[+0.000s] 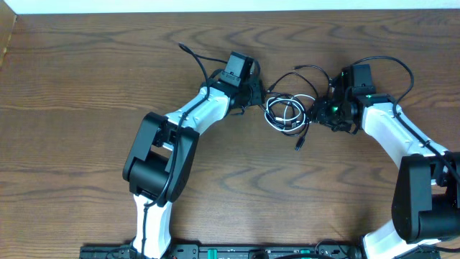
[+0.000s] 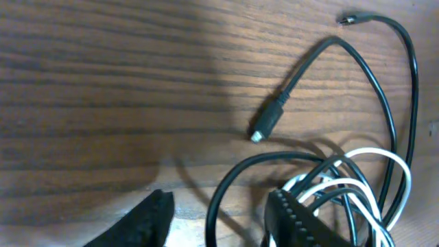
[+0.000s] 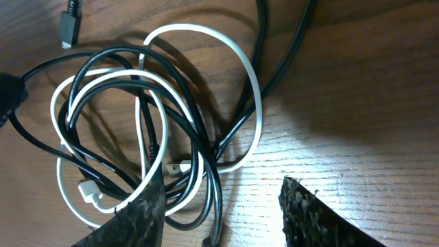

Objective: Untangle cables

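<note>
On the wooden worktop (image 1: 86,86), we held the left gripper (image 2: 219,223) and right gripper (image 3: 219,216) spread, flanking the tangled black cable (image 2: 302,72) and white cable (image 3: 255,103), likely to pull them apart.

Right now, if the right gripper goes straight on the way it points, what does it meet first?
Most likely the thin white cord where the thin black cord crosses it, just ahead of the right gripper on the brown wooden table. Its jaws stand open; its height above the cords is unclear.
</note>
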`<state>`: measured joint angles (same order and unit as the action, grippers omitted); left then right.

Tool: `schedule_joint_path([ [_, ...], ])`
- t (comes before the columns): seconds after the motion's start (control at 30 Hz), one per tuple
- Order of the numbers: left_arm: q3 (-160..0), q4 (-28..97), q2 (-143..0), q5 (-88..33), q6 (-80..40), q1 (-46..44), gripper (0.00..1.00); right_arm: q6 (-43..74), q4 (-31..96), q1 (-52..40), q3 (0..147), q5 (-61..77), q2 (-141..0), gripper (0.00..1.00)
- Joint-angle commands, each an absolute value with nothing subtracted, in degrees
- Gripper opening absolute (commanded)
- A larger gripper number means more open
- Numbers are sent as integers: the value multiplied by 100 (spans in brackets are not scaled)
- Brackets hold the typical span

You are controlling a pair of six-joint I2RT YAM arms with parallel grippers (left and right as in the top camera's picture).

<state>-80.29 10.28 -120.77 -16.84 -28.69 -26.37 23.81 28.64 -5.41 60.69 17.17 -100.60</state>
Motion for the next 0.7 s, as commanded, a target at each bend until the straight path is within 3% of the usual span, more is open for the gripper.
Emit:
schedule_joint_path([
  [0.0, -8084, 1107, -12186, -1728, -2788, -2622, 42, 2305, 2858, -534, 6073, 1772, -10053, 50],
  [0.13, -8084, 1127, -12300, -1732, -2814, -2624, 34, 2307, 2849, -534, 6073, 1774, -10053, 50],
  [0.23, -8084, 1166, -12326, -1730, -2814, -2624, 8, 2307, 2827, -534, 6073, 1800, -10053, 50],
  [0.47, -8086, 1249, -11898, -1732, -2471, -2606, 8, 1933, 2722, -532, 6143, 2097, -9874, 50],
  [0.67, -8086, 1798, -10610, -1977, -1944, -2770, 8, 1533, 2530, -534, 6344, 2963, -9360, 60],
])
